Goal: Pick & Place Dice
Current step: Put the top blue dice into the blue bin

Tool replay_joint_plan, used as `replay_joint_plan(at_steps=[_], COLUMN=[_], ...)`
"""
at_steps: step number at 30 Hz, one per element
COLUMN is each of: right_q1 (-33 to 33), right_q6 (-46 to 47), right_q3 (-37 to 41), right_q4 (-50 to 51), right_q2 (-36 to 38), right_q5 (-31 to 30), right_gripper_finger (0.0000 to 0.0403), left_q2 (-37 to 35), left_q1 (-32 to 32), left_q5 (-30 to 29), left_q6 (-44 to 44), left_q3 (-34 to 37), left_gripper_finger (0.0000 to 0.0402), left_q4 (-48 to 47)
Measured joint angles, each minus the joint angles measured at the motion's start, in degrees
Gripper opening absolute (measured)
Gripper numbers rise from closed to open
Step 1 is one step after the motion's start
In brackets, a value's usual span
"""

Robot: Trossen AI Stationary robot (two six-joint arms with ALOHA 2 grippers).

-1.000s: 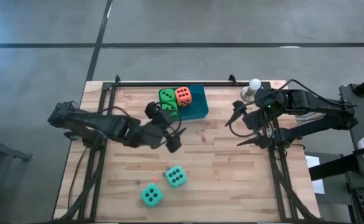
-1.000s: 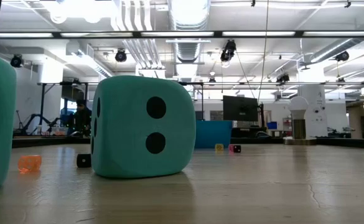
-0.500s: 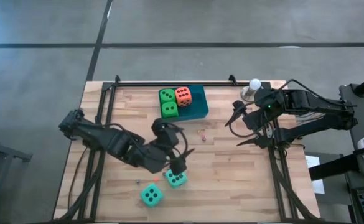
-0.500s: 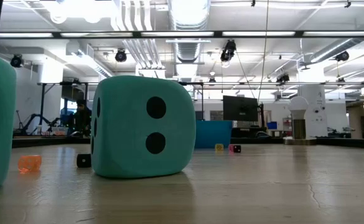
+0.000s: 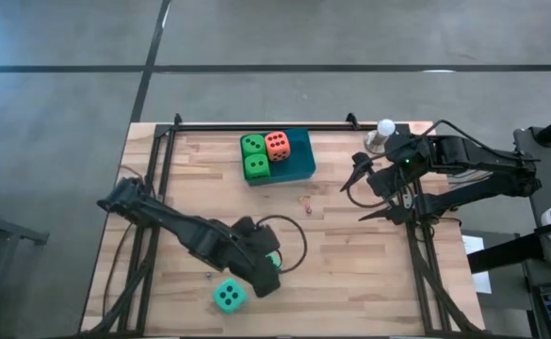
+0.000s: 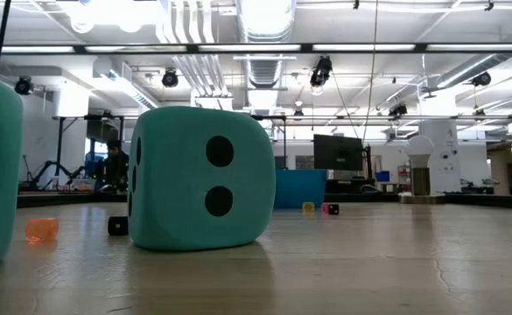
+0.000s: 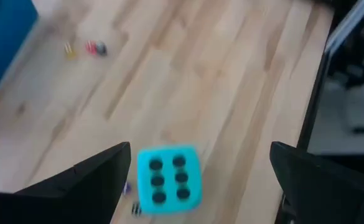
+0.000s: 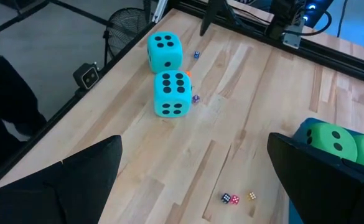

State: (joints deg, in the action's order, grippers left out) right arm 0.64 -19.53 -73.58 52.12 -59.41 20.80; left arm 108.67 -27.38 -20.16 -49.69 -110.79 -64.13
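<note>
Five dice counted: two teal, two green, one orange-red.

Left gripper well above near half of table, fingers spread wide, nothing between them. In left wrist view, teal die ahead of the spread fingers, six pips up, not touched. From above the same die mostly hidden under the gripper, only a sliver showing. Second teal die below the gripper, on its near-left side, four pips up, apart from fingers. Both teal dice also in right wrist view, one nearer, other beyond, close together but apparently not touching.

Blue tray well beyond left gripper, at far edge of table. Inside: two green dice stacked side by side along the tray's left part, orange-red die just right of the farther green one.

Tiny dice between the two grippers: three counted in right wrist view, possibly more near teal pair; too small to be sure.

Right gripper waiting at right side of table, fingers apart, empty. White ball on stand just behind it.
</note>
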Motion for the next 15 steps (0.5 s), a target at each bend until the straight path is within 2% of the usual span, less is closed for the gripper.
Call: replay_joint_plan(at_steps=[4,15], right_q1=[0.0,0.0], right_q6=[0.0,0.0], right_q3=[0.0,0.0], right_q4=[0.0,-0.2], right_q2=[0.0,0.0], right_q5=[0.0,0.0], right_gripper_finger=[0.0400,0.0400], left_q2=[0.7,1.3], left_q1=[0.0,0.0], left_q5=[3.6,3.7], left_q6=[-0.9,-4.2], left_q3=[0.5,0.6], left_gripper_finger=[0.0388,0.0391], left_q4=[-3.9,-6.6])
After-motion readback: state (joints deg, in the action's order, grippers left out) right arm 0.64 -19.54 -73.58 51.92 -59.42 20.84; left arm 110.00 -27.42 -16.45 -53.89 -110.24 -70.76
